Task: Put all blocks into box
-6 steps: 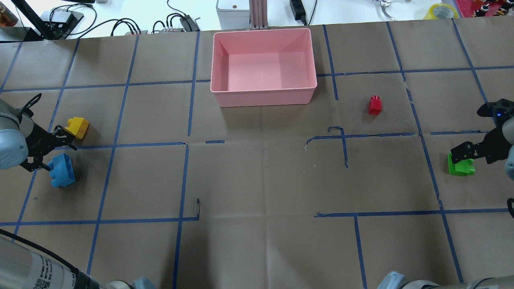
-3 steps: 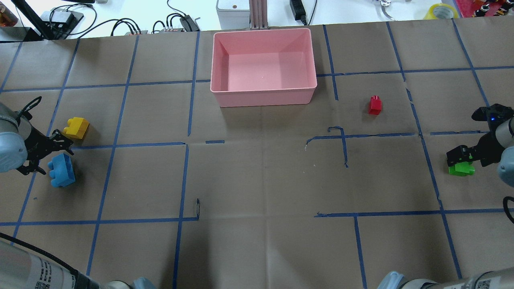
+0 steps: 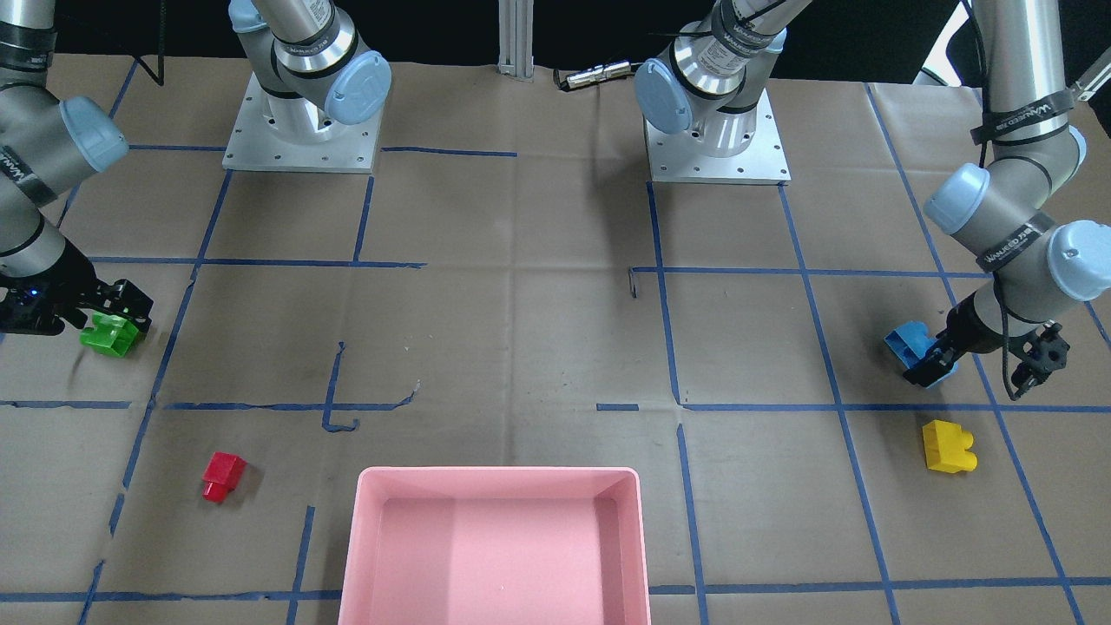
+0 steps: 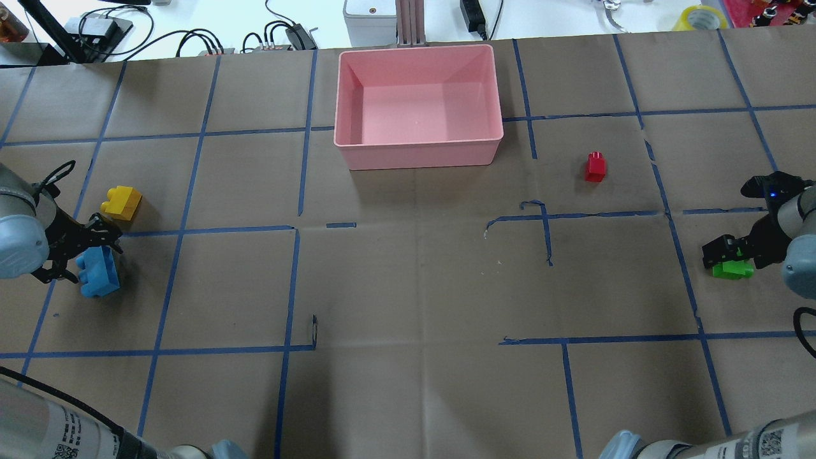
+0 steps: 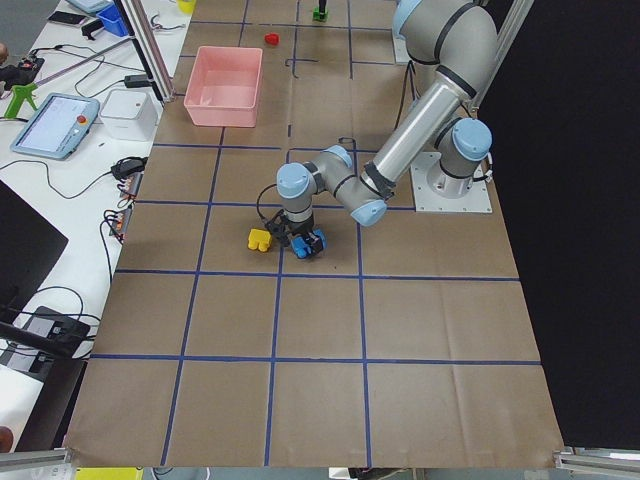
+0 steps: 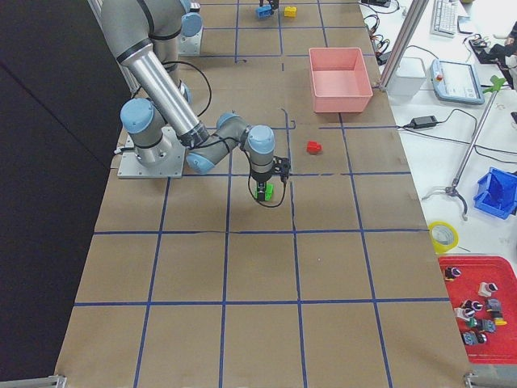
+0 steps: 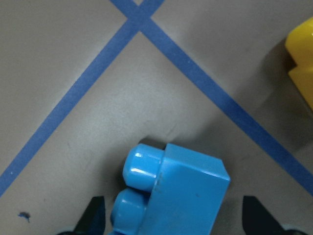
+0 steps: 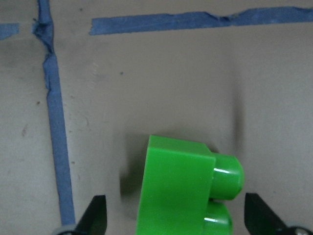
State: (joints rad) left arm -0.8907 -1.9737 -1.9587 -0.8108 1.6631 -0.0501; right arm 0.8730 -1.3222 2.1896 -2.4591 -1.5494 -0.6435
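Left gripper point(image 7: 176, 218) low over blue block point(image 4: 99, 273), jaws wide, straddling it, not pinching. Right gripper point(image 8: 173, 218) same deal on green block point(image 4: 732, 270). Yellow block point(image 4: 122, 202) near blue. Red block point(image 4: 596, 167) near pink box point(image 4: 417, 153). All four on table, outside box.

Shiny plastic on matt paper
Blue block point(image 7: 171, 196) and green block point(image 8: 176, 191): smooth glossy plastic. Counter point(image 4: 414, 287): creased matt brown paper, wrinkled blue tape point(image 8: 56, 122).
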